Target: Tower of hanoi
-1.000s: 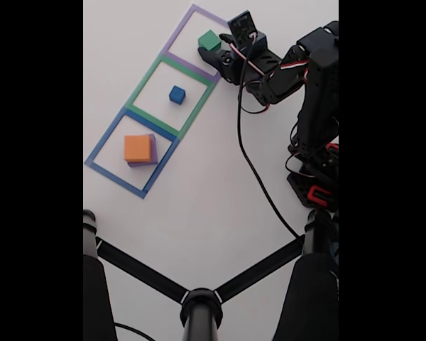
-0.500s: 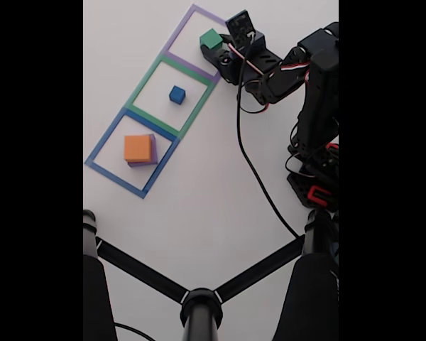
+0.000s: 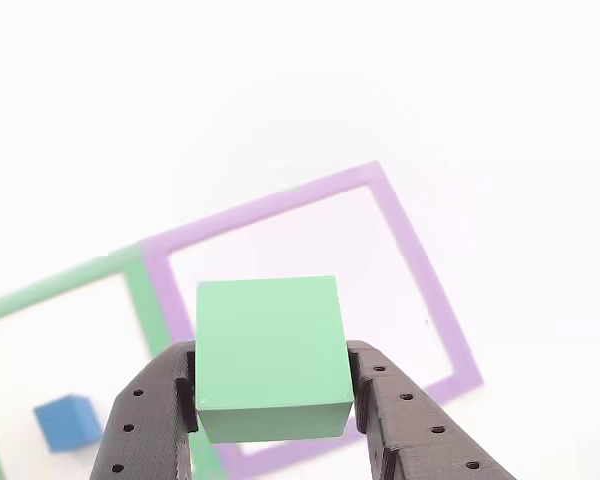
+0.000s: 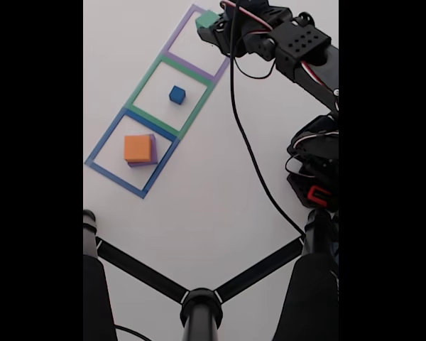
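Green cube (image 3: 268, 355): clamped by gripper (image 3: 270, 400), lower centre of the other view.
Likely light, rigid, matte; hold opposite flat sides.

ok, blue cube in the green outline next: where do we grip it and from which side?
Grip the blue cube across two opposite vertical faces, coming straight down from above. It sits alone inside the green taped outline, flat on the table, with clear space on every side, so neither face pair is blocked. The gripper is holding the green cube, which likely has to be set down first.
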